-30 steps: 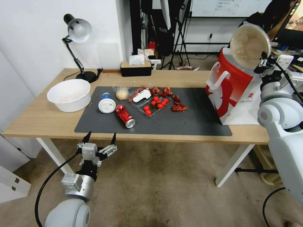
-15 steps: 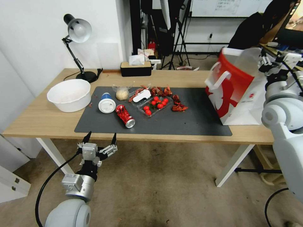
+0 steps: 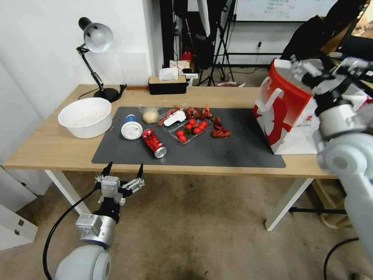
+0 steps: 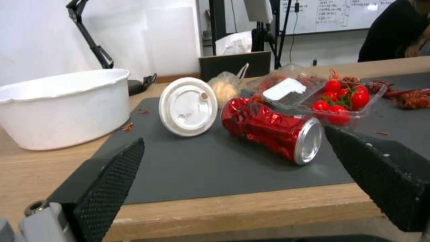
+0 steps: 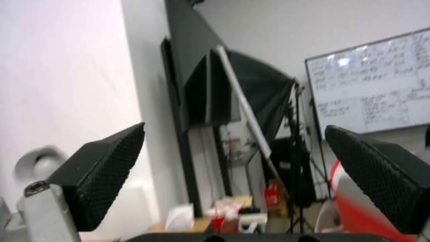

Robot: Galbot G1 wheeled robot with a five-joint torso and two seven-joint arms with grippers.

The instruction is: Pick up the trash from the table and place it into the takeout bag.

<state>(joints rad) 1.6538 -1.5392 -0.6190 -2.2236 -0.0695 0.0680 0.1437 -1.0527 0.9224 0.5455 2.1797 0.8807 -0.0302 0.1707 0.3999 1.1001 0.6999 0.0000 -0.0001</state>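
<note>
- bench (image 3: 58, 147): long light-wood slab, white legs, flat dark grey mat (image 3: 233, 151) over the middle.
- takeout bag (image 3: 285, 112): boxy paper, red face with white figure, white sides, loop handles, upright at the bench's right end, partly on the mat.
- white bowl (image 3: 85, 116): round, smooth, on bare wood left of the mat.
- blue cup (image 3: 131, 126): on its side, flat white lid facing out.
- red can (image 3: 154, 143): dented, shiny, lying just beside the cup.
- clear tray (image 3: 190, 130): thin plastic, small red tomatoes inside.
- bagged bun (image 3: 150, 114): round, in crinkled film, behind the cup.
- left gripper (image 3: 122, 171): below the near bench edge, jaws wide apart, empty.
- right gripper (image 3: 330, 72): above the bag's open top, textured black pads spread wide, nothing held.
</note>
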